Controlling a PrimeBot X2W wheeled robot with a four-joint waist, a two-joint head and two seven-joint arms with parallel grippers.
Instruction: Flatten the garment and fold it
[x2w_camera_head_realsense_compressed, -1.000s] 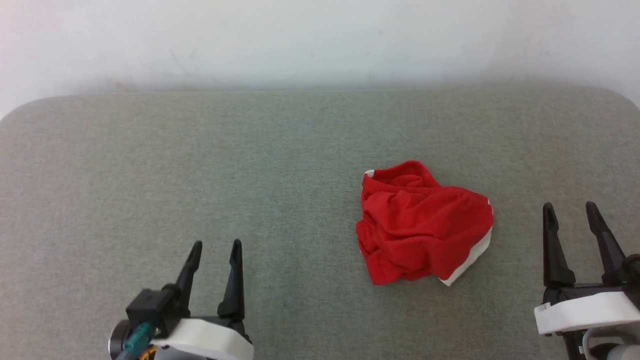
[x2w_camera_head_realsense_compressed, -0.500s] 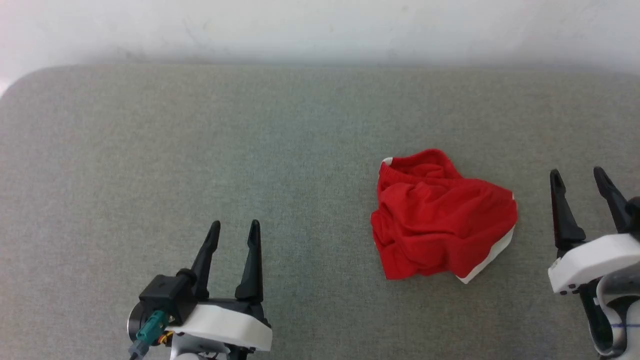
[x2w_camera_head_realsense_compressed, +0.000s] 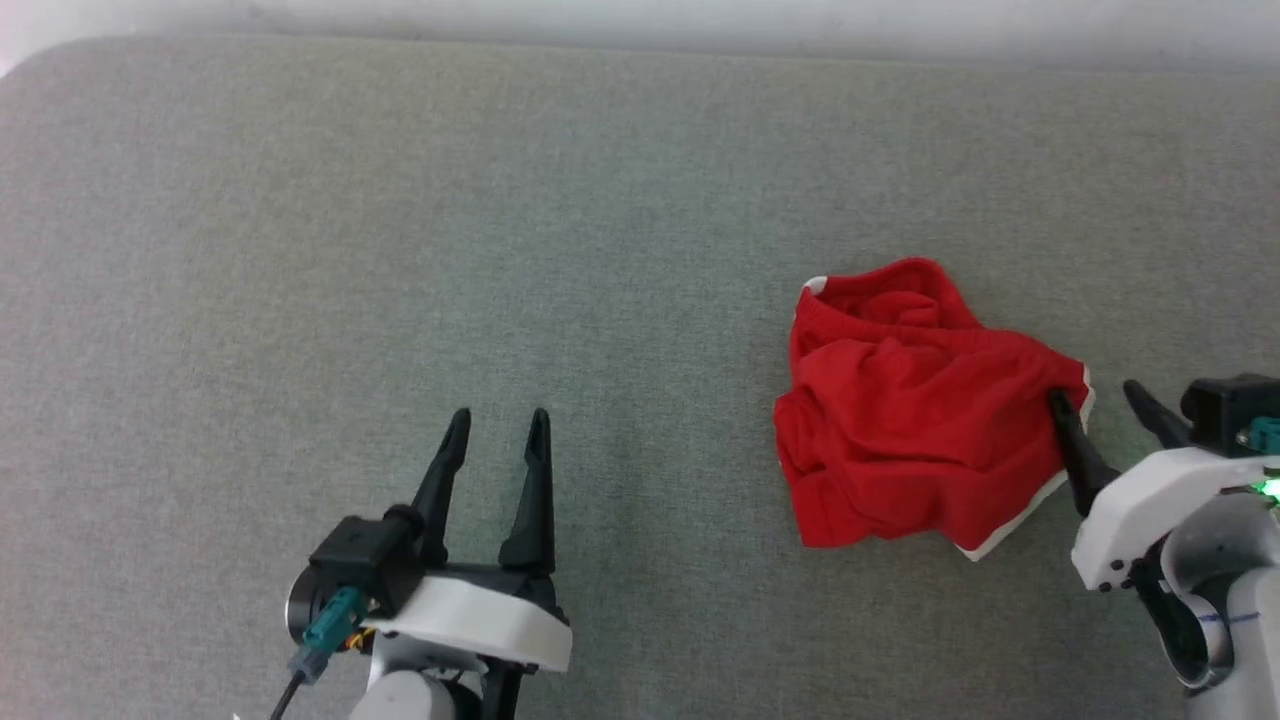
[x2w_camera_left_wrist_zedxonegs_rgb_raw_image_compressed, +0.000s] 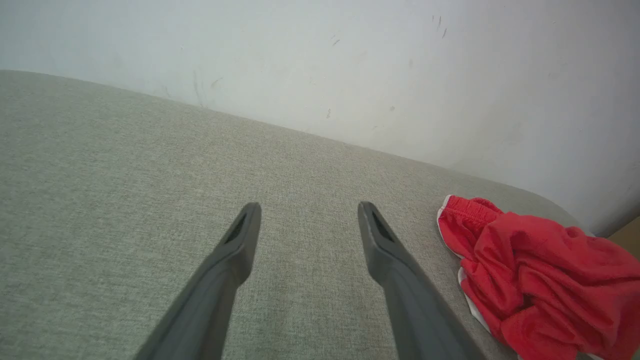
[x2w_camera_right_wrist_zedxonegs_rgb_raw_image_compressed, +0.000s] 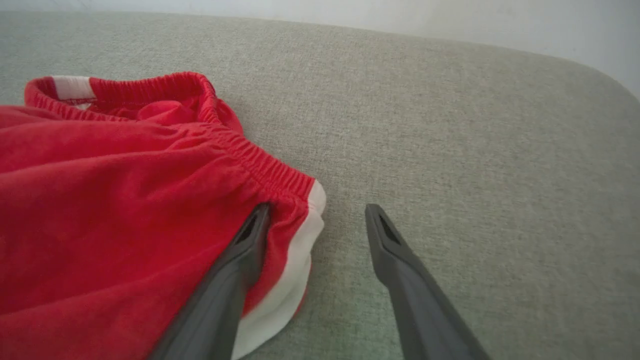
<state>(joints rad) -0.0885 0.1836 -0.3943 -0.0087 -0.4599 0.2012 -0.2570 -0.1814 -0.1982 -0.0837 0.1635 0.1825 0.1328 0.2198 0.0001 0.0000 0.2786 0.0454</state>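
Garment: crumpled red shorts (x2w_camera_head_realsense_compressed: 920, 410), heaped in a loose bundle on the grey fabric tabletop (x2w_camera_head_realsense_compressed: 300, 250); not yet flattened, nothing folded.
Garment's corner: the elastic waistband (x2w_camera_right_wrist_zedxonegs_rgb_raw_image_compressed: 260, 167) ends at a white side stripe (x2w_camera_right_wrist_zedxonegs_rgb_raw_image_compressed: 295, 270), on the garment's edge that faces the right arm.
Step in hand: by my reading, taking hold of that waistband corner so the heap can be drawn out flat.
How to do it well: bring both fingers around the stripe and elastic together, since that seam is the firmest part. Pinch one layer only, low against the tabletop, then pull away from the garment's bulk, not upward.
Right claw (x2w_camera_head_realsense_compressed: 1092, 393): released, gripping nothing. One finger lies over the red cloth just inside the corner, the other over bare tabletop just beside it, so the stripe sits between them.
Right arm: comes in low from beyond that edge, fingers slanting across the garment's corner.
Left claw (x2w_camera_head_realsense_compressed: 501, 414): released, fingers parted, empty, well apart from the garment on its opposite side.
Risk: closing now may catch only a surface fold, which would drag the bundle along instead of opening it.
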